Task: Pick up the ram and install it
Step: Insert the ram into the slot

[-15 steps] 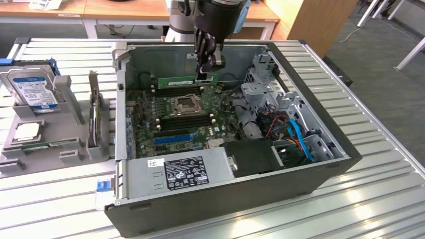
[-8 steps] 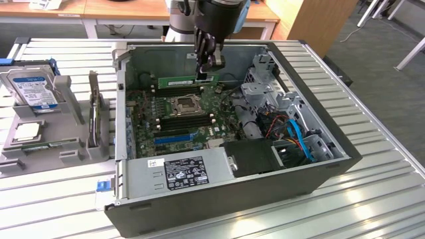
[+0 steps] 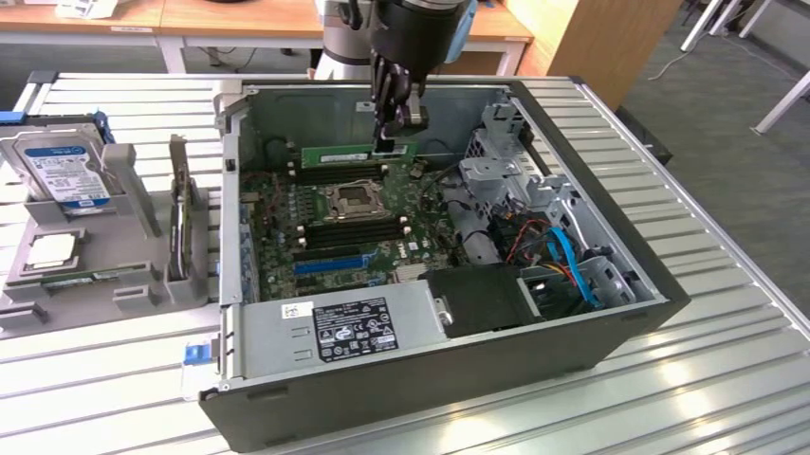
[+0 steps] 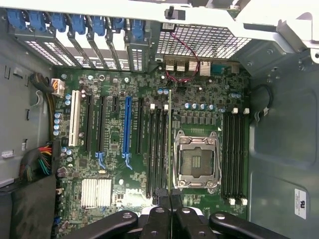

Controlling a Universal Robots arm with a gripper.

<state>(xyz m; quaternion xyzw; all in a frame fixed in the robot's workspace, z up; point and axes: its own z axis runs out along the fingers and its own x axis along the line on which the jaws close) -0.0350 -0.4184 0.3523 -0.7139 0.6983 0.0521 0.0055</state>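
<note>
1. Near me, the power supply sits inside the open computer case.
2. Further in is the CPU socket.
3. At 12 o'clock from it, the ram is picked up and sits over the memory slots. I think it is not pushed in yet.
4. The gripper squeezes the ram tight.

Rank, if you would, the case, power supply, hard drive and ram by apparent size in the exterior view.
Largest to smallest:
1. case
2. power supply
3. hard drive
4. ram, a thin strip
</note>
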